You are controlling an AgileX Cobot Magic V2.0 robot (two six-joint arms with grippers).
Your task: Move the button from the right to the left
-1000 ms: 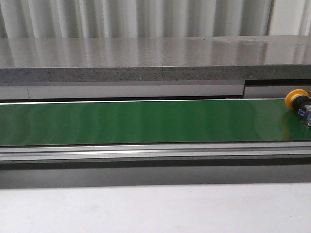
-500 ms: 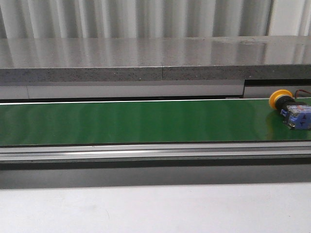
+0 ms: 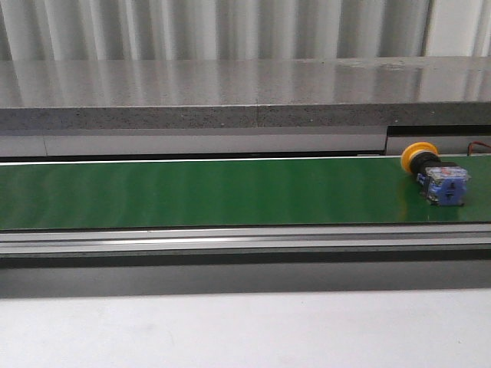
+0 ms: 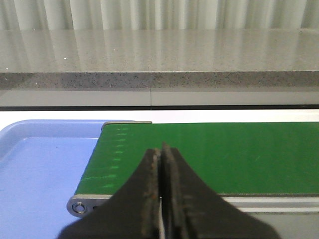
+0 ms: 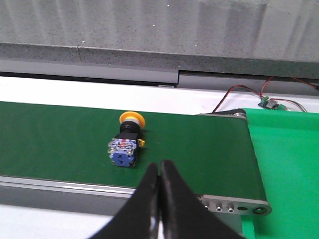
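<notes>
The button (image 3: 433,173) lies on its side on the green conveyor belt (image 3: 215,192) near the right end, yellow cap toward the back, blue-and-clear block toward the front. In the right wrist view the button (image 5: 126,142) rests on the belt (image 5: 65,139) a little beyond and beside my right gripper (image 5: 159,167), which is shut and holds nothing. My left gripper (image 4: 161,151) is shut and empty, hanging over the belt's left end (image 4: 199,154). Neither gripper shows in the front view.
A blue tray (image 4: 40,174) sits beside the belt's left end. A grey stone ledge (image 3: 230,92) runs behind the conveyor. A green surface (image 5: 289,169) lies past the belt's right roller, with red wires and a small circuit board (image 5: 269,102) behind it.
The button has travelled leftward along the belt, from the right edge of the front view to well inside it. Neither arm shows in the earlier frames.
</notes>
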